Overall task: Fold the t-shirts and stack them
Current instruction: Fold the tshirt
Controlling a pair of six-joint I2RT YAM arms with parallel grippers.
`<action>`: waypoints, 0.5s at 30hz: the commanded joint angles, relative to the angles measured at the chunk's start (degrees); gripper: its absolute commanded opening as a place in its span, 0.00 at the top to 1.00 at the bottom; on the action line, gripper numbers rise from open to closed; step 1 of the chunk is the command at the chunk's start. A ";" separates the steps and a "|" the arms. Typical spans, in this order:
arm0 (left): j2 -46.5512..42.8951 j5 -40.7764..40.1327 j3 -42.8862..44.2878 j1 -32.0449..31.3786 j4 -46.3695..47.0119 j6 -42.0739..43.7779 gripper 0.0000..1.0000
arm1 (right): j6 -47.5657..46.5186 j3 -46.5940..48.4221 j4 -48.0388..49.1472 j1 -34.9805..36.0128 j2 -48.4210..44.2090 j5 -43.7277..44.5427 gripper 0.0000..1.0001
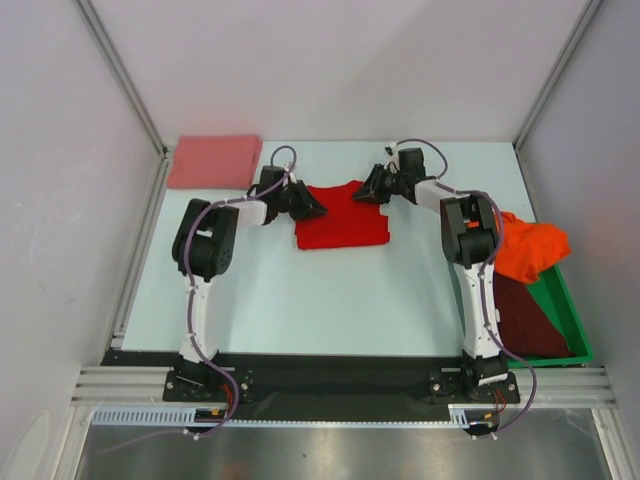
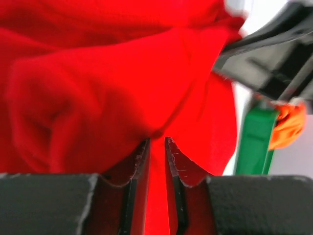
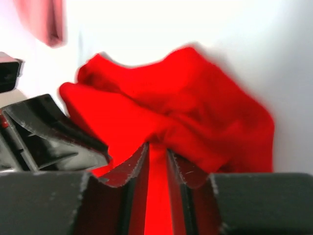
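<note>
The red t-shirt (image 1: 340, 225) is laid on the far middle part of the desk (image 1: 320, 300), between the two grippers. The left gripper (image 1: 312, 208) is positioned at the far left corner of the shirt and the right gripper (image 1: 368, 190) at its far right corner. Both are in contact with the cloth.

In the left wrist view, the left gripper (image 2: 156, 147) is seen almost closed, with only a narrow slot left between the fingers (image 2: 138, 165). A fold of the red t-shirt (image 2: 98, 73) is pinched in that slot, and the rest of the cloth is bunched directly ahead of the fingertips. The right gripper (image 2: 274, 58) is seen blurred at the upper right.

In the right wrist view, the right gripper (image 3: 157, 152) is likewise seen almost closed. A fold of the red t-shirt (image 3: 195, 112) is clamped between its fingers (image 3: 137, 166). The left gripper (image 3: 49, 132) is located just to the left, against the same cloth.

The salmon-pink t-shirt (image 1: 213, 160) is laid folded at the far left corner of the desk, apart from the red one. The orange t-shirt (image 1: 530, 250) is draped over the far end of the green bin (image 1: 578, 330) at the right edge. The maroon t-shirt (image 1: 530, 320) is contained in that bin.
</note>
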 commanded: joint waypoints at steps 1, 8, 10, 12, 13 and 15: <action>3.75 -1.30 4.94 4.32 5.17 -3.17 0.76 | 5.81 6.60 9.52 -2.94 6.65 -1.75 0.76; 7.19 0.46 5.29 8.02 11.68 -9.42 0.74 | 14.07 11.27 12.43 -5.50 12.39 0.97 0.75; 7.54 -0.76 6.78 8.55 9.32 -9.15 0.71 | 16.18 11.27 11.46 -5.68 12.91 3.60 0.74; 8.68 -0.60 8.10 8.90 9.48 -10.11 0.69 | 17.24 12.14 12.43 -5.85 13.53 3.61 0.72; 9.30 -0.16 8.72 9.08 9.83 -10.55 0.69 | 17.77 12.76 11.30 -6.03 13.88 4.14 0.72; 10.18 0.63 10.73 9.17 8.35 -10.39 0.69 | 17.95 14.25 10.06 -6.03 14.58 4.31 0.72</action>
